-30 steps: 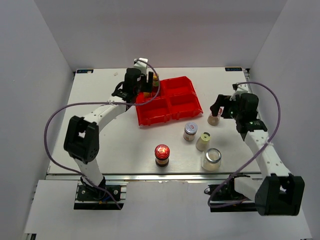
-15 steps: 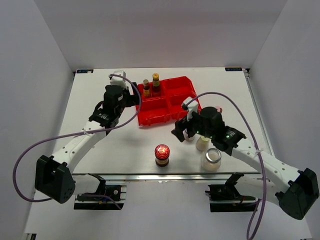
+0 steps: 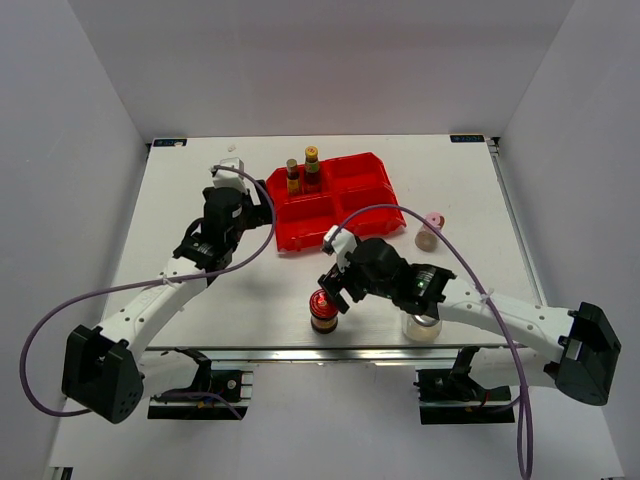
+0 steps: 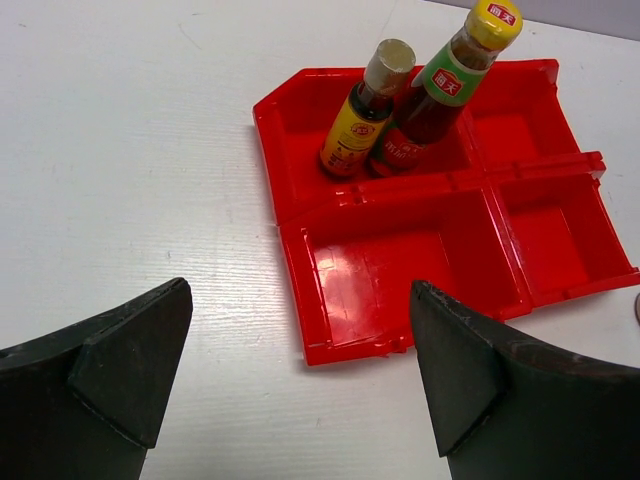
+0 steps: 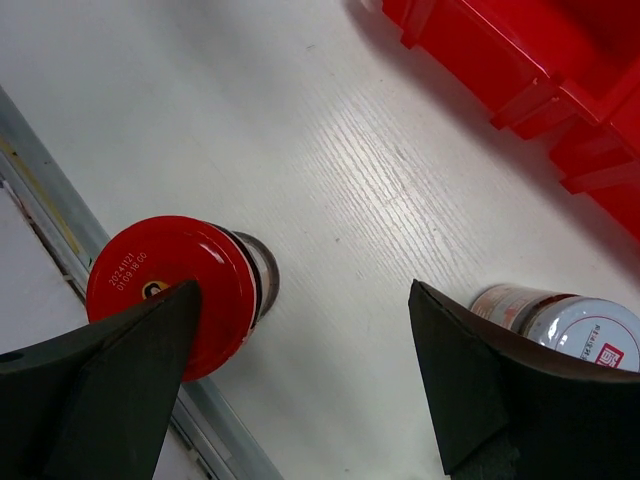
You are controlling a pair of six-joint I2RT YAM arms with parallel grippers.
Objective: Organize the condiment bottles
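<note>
The right end effector [image 5: 302, 295] was wide open and empty above the red-lidded jar [image 5: 168, 275], which stood by the near edge of the desk [image 5: 330, 200], under one finger and not centred. Judgement: centre the jaws on the lid before descending, staying clear of the silver-lidded jar [image 5: 575, 330]. The right arm stretched low leftward. The left end effector [image 4: 300, 300], open and empty, faced the red tray [image 4: 400, 270].

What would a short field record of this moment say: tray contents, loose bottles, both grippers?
Tray: red tray, four compartments, three empty
In tray: tall sauce bottle and short sauce bottle, far-left compartment
On table: red-lidded jar, silver-lidded jar, pink-capped shaker
Left gripper: open, empty, short of the tray
Right gripper: open, beside red-lidded jar, not gripping
</note>
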